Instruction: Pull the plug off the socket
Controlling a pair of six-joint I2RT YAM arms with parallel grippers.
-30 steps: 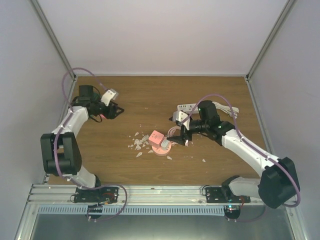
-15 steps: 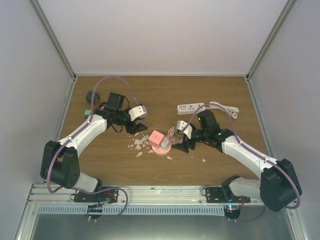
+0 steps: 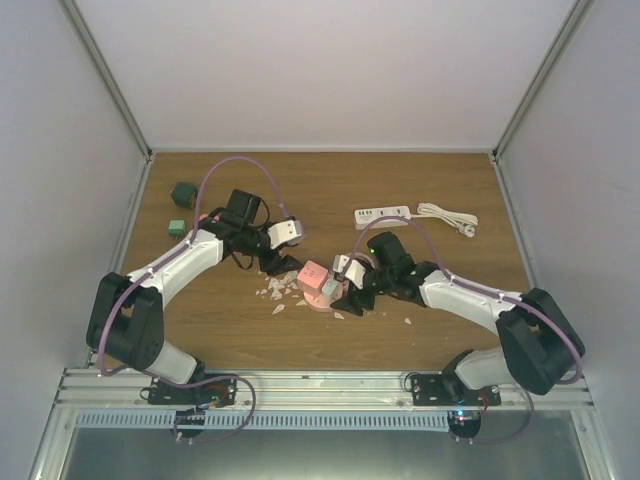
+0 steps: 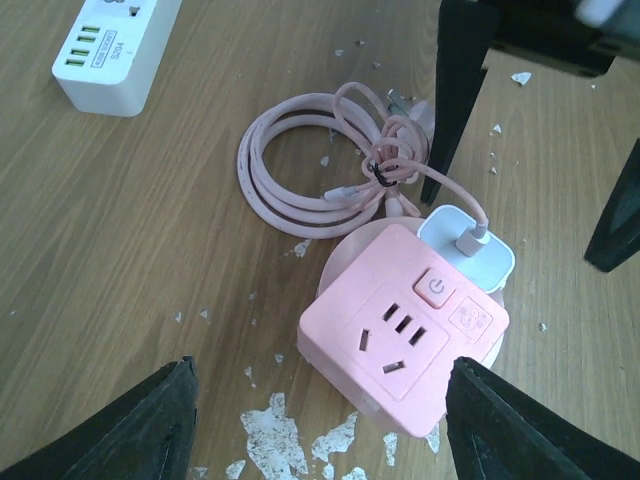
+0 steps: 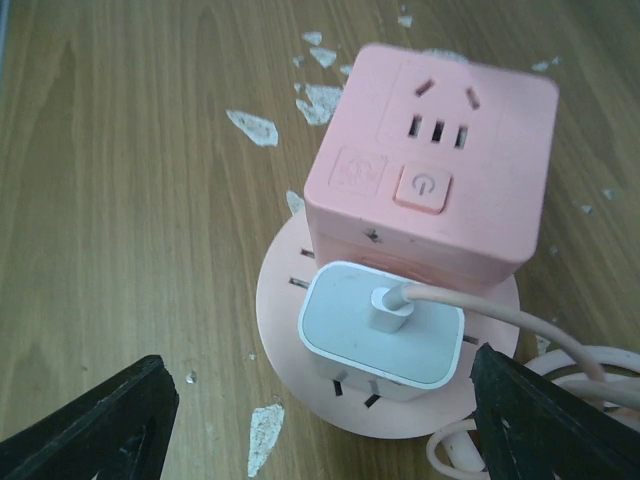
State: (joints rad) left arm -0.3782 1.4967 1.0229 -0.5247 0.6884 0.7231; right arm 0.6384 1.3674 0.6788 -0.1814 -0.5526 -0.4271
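A robot test cell in a lab: plain white wall panels [image 3: 320,70] in grey metal framing posts [image 3: 109,76] enclose a brown wood-grain tabletop [image 3: 320,185], and a ribbed aluminium mounting rail [image 3: 330,385] across the frame's bottom carries bolted black arm mounts [image 3: 445,388].

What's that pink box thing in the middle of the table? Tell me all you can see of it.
The pink socket is a smooth plastic cube with rounded edges, standing upright on a round pink base. Its top face has outlet holes, a power button and a small logo. A white plug with a pink cable sits against one side, over the base. It rests on the wooden table, among white flakes.
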